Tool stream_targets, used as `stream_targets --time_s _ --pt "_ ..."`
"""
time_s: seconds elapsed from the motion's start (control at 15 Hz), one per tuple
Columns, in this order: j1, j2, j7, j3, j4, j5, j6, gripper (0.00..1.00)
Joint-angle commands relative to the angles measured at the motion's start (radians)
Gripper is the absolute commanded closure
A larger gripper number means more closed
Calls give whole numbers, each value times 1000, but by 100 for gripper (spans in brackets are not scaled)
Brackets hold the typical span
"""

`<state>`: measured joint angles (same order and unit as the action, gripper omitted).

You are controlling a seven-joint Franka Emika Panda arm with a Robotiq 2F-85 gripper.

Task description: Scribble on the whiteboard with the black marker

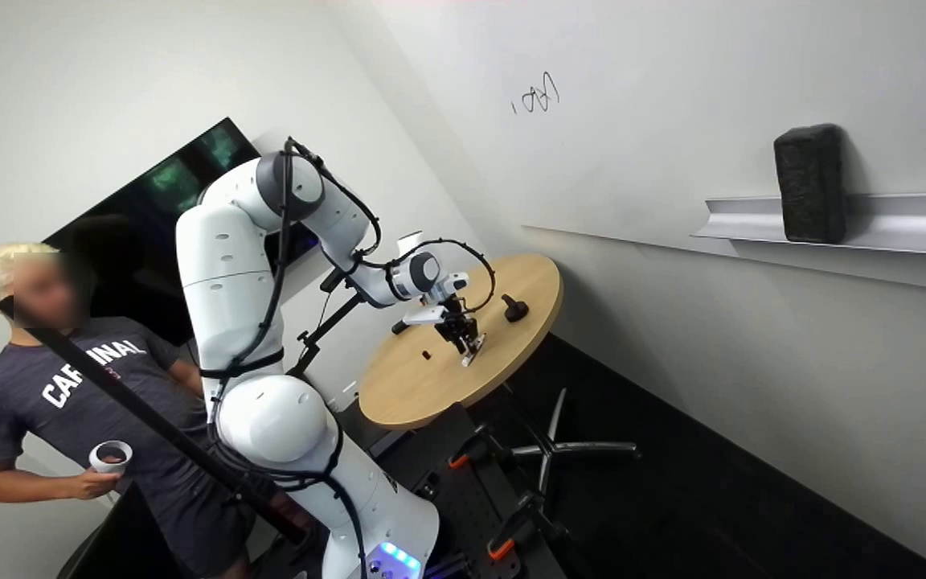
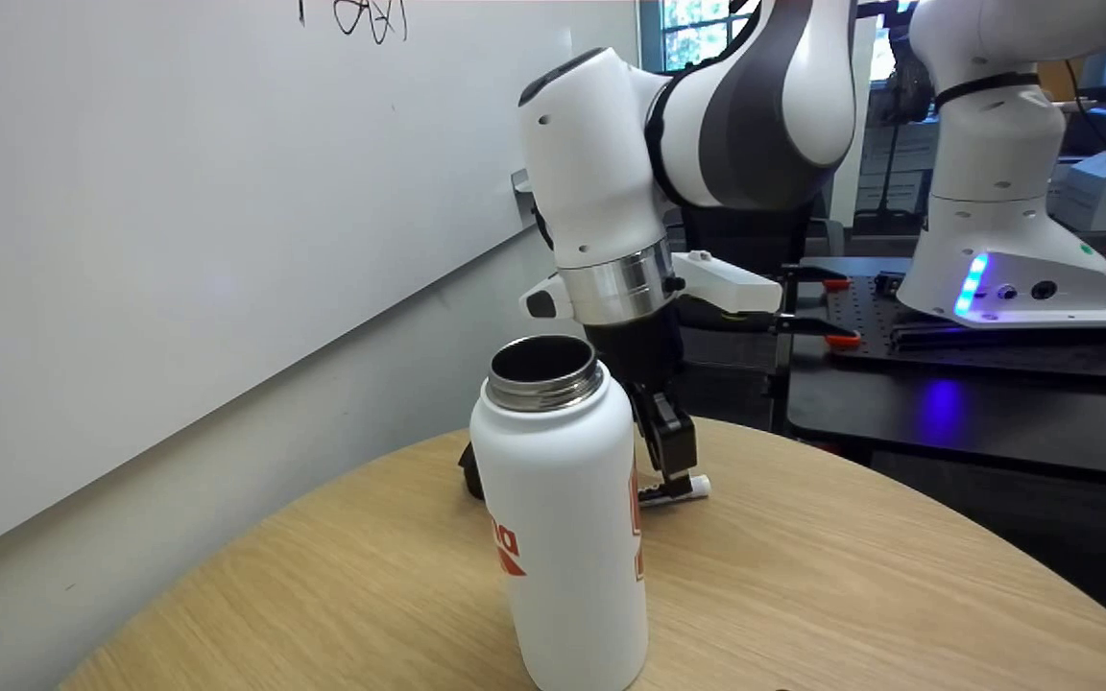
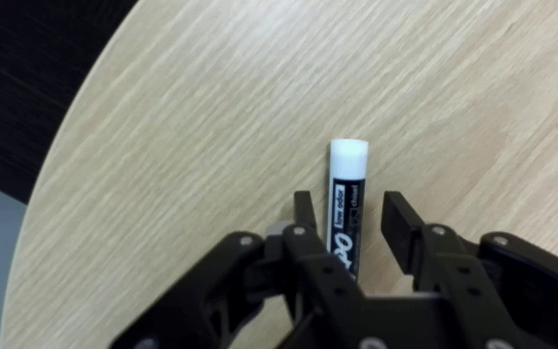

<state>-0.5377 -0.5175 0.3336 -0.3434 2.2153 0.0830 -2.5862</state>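
A marker with a black label and white end (image 3: 348,162) lies flat on the round wooden table (image 3: 162,145) in the wrist view. It also shows in both exterior views (image 1: 473,351) (image 2: 699,487). My gripper (image 3: 348,201) is open, pointing down, with one finger on each side of the marker and a visible gap to each. The gripper is low over the table in both exterior views (image 1: 465,338) (image 2: 670,470). The marker's near end is hidden by the gripper. The whiteboard (image 1: 640,104) on the wall bears a short black scribble (image 1: 539,94); both also show in an exterior view (image 2: 207,211).
A white open bottle (image 2: 563,518) stands on the table close to the gripper. A black lid-like object (image 1: 515,309) and a small black piece (image 1: 426,355) lie on the table. A black block (image 1: 813,185) stands on the whiteboard tray (image 1: 889,219). A person (image 1: 93,402) stands behind the arm.
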Motion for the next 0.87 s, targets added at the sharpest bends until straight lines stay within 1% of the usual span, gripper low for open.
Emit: stream_targets --time_s 0.0,0.2,0.27,0.53,0.8 --pt "-33 61 40 25 16 -19 38 26" --pt "-28 155 64 23 75 -23 22 4" --pt "-21 194 62 17 98 -26 19 0" --pt "18 367 15 -27 188 -62 9 0" --pt "37 489 -12 -59 226 -105 41 0"
